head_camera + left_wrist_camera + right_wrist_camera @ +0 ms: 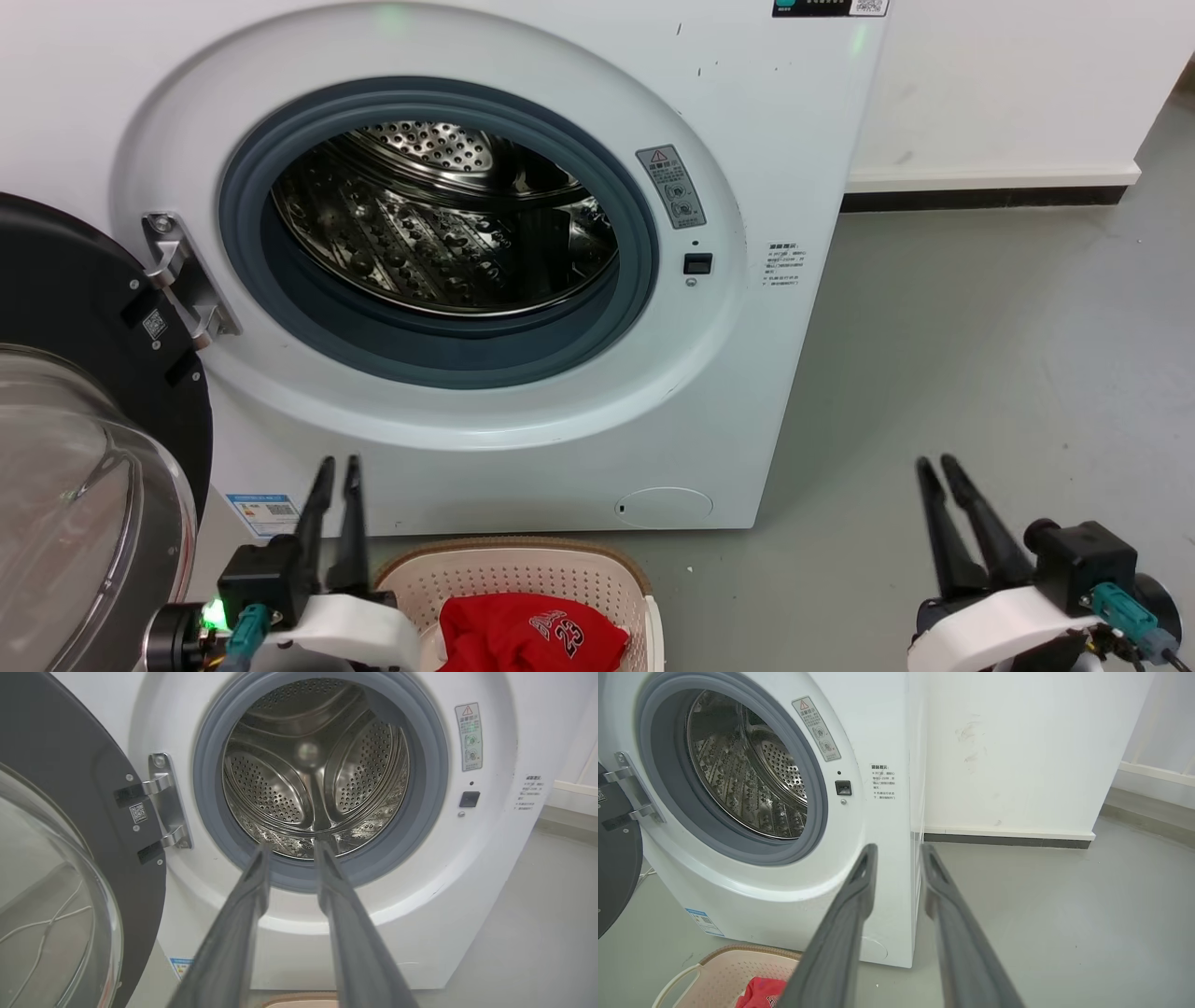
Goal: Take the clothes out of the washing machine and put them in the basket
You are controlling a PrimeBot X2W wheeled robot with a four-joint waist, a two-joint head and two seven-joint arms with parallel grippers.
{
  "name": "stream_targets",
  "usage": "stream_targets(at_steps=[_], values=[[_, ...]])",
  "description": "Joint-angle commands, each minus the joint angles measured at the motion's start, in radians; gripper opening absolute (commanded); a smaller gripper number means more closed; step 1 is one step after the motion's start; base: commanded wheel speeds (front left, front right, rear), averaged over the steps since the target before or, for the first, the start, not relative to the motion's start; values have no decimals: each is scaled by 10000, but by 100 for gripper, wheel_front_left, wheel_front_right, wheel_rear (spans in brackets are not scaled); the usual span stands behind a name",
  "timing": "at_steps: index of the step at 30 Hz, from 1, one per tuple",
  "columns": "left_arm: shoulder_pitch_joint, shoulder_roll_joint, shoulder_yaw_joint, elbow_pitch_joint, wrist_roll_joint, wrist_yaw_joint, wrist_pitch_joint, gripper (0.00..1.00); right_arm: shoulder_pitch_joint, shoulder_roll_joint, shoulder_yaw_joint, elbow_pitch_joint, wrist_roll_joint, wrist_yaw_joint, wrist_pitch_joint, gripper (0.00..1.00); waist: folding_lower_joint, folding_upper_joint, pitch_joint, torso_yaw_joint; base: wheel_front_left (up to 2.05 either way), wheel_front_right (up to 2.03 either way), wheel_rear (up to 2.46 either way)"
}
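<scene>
Glass door (84, 485) stands open, cut off at the left edge, and beside it the left gripper (340, 459) has its fingers slightly parted, holding nothing. The basket (523, 560), cropped by the bottom edge, sits on the floor before the washing machine (728, 373) and holds the clothes (527, 635): crumpled bright red, white "23" showing, lower part out of frame. Far right, the right gripper (935, 460) is likewise parted and empty.

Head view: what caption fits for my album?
Red shirt in the basket, washing machine looks empty, left hand and right hand open.
</scene>
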Motion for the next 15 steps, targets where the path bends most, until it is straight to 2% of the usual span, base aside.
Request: stream_targets(at_steps=[1, 15], values=[[-147, 11, 112, -11, -258, -43, 85, 0, -26, 0, 39, -138, 284, 0, -29, 0, 0, 0, 3, 3, 0, 0, 0], [-289, -105, 401, 132, -3041, -380, 770, 0, -377, -177, -63, 314, 3359, -1, 258, 0, 0, 0, 31, 33, 0, 0, 0]])
